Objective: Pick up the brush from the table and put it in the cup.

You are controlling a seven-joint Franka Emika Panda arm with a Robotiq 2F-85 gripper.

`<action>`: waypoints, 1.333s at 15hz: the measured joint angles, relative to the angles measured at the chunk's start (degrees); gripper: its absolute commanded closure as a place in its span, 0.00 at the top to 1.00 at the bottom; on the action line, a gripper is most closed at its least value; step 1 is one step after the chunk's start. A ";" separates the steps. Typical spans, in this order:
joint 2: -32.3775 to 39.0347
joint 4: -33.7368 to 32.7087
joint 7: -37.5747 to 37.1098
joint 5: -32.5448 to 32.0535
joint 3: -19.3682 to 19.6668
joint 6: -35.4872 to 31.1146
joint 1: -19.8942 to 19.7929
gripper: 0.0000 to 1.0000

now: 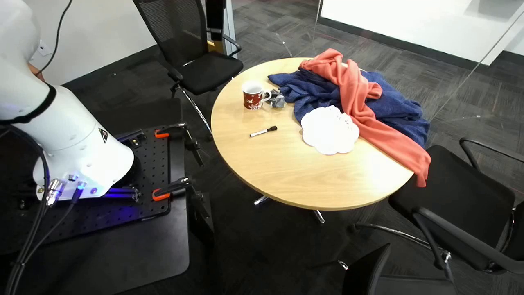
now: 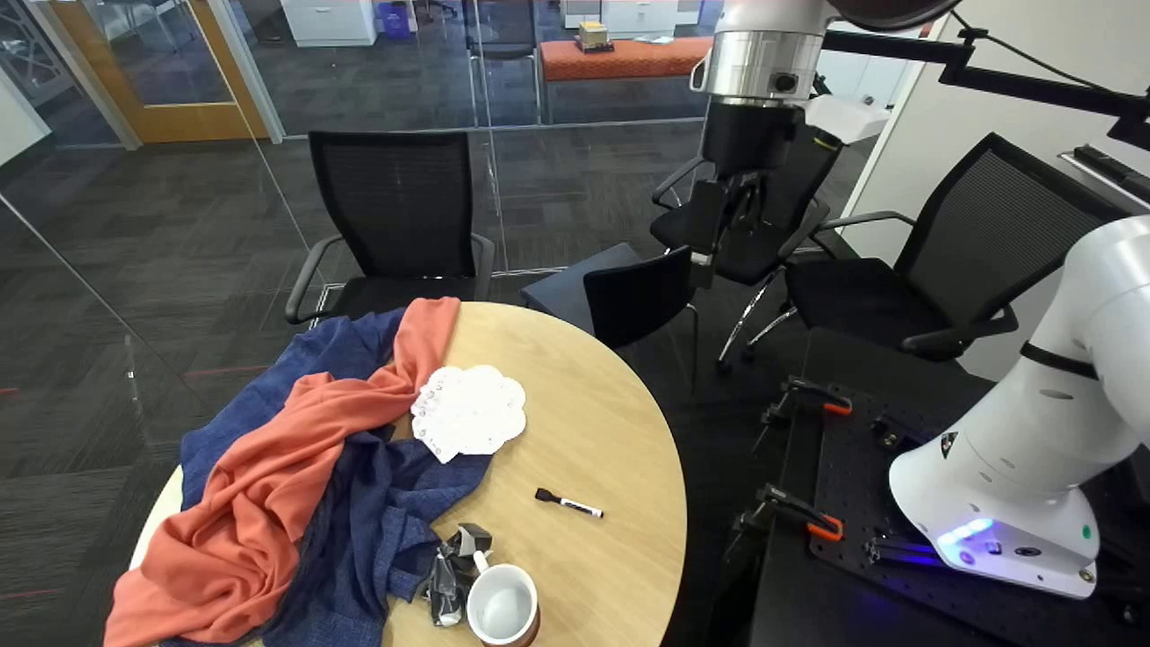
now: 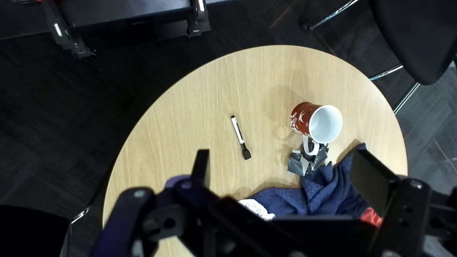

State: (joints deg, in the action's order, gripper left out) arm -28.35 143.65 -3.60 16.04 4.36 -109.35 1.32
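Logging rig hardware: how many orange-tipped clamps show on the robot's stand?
2, both on the edge of the black stand facing the round table: one clamp nearer the cup, the other clamp farther. More may be hidden behind the robot's base.

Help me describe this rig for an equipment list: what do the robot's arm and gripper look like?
The arm is white with smooth, rounded segments, a black band, a small dark label and dark cables near its base. A silvery collar comes before the gripper, which is mostly black and angular, with flat-faced fingers.
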 measured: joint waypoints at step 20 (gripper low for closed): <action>22.95 3.91 6.72 -1.93 -6.53 -33.77 2.35 1.00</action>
State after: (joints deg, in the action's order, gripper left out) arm -5.40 147.55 3.12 14.12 -2.17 -143.12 3.67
